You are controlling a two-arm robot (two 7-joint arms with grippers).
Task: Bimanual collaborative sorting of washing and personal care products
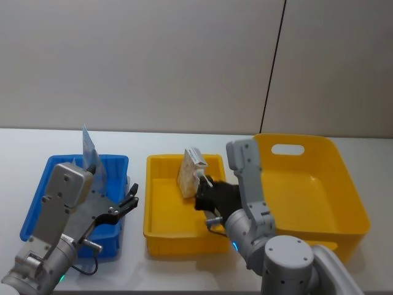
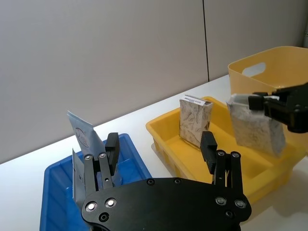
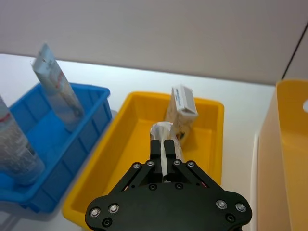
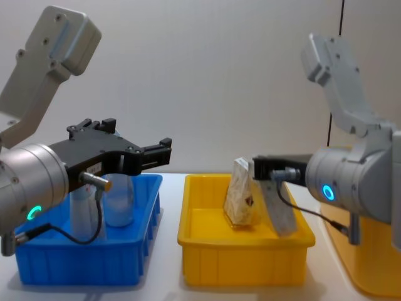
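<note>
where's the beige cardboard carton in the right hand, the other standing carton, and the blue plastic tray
held beige cardboard carton (image 2: 257,130): left wrist view, front face
standing beige cardboard carton (image 2: 194,120): left wrist view, front face
blue plastic tray (image 4: 88,266): chest view, front wall

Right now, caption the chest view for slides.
Right gripper holds one carton in yellow tray beside a second carton; left gripper open over blue tray.
</note>
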